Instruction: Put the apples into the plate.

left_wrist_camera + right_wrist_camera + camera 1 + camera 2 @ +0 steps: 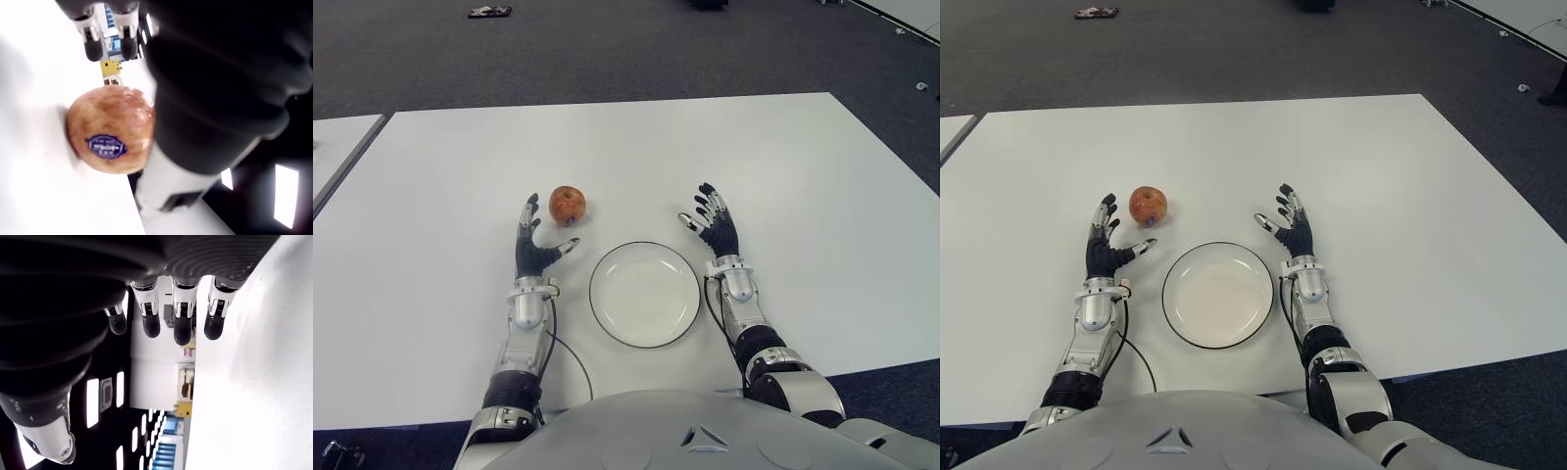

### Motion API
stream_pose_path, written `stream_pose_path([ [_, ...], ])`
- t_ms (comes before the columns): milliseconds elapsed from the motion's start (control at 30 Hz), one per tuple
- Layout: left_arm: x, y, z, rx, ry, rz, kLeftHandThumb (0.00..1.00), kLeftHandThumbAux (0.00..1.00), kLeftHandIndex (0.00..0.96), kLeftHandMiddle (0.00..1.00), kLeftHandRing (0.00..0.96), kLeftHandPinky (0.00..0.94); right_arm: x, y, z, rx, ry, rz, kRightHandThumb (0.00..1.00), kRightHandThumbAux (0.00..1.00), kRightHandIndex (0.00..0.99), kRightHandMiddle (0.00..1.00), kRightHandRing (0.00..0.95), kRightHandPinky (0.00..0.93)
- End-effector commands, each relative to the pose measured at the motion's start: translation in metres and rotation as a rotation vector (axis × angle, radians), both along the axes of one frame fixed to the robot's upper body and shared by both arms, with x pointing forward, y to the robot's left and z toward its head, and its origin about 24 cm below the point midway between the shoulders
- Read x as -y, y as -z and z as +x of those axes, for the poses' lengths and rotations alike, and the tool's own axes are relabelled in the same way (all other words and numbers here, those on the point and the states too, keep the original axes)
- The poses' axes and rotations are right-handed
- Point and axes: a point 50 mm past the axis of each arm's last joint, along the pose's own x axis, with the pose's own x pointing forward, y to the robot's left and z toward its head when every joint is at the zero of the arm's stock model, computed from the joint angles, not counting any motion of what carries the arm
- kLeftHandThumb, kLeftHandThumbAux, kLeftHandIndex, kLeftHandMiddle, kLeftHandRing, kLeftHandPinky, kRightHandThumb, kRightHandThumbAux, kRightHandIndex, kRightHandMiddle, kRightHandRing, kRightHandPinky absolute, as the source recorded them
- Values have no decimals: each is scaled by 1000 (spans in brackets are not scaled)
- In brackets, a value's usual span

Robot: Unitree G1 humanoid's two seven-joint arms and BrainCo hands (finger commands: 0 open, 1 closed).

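One reddish-orange apple (567, 204) with a blue sticker (106, 147) sits on the white table (450, 186), behind and to the left of the empty white plate (644, 294). My left hand (534, 240) is open just in front and left of the apple, fingers spread, not touching it. My right hand (709, 221) is open on the plate's far right side, fingers extended and holding nothing. The apple fills the left wrist view, close to the thumb.
A second white table edge (342, 147) shows at the far left. Dark carpet (607, 49) lies beyond the table, with a small dark object (489, 12) on it. Cables run along both forearms near the table's front edge.
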Motion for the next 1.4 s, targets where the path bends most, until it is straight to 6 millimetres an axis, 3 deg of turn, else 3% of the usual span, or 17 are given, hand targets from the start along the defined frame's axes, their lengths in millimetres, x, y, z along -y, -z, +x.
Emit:
stream_pose_path([
  [33,-6,-7,4,13,-9,23,0,471,0,0,0,0,3,21,-17,-105,5,-13,155,698,15,97,107,126],
  [400,-39,-56,15,167,-106,124,0,479,0,0,0,0,2,20,-16,-106,7,-9,156,697,18,101,111,139],
  [767,-47,-118,28,364,-92,331,0,488,0,0,0,0,1,21,-14,-112,4,-8,161,687,21,100,108,126],
  [1133,-45,-147,54,472,-100,564,0,453,0,0,0,0,2,22,-13,-118,3,-12,157,678,18,96,104,126],
  [1400,-45,-163,62,433,-89,709,40,424,0,0,0,0,3,21,-13,-122,2,-6,161,687,19,101,108,131],
])
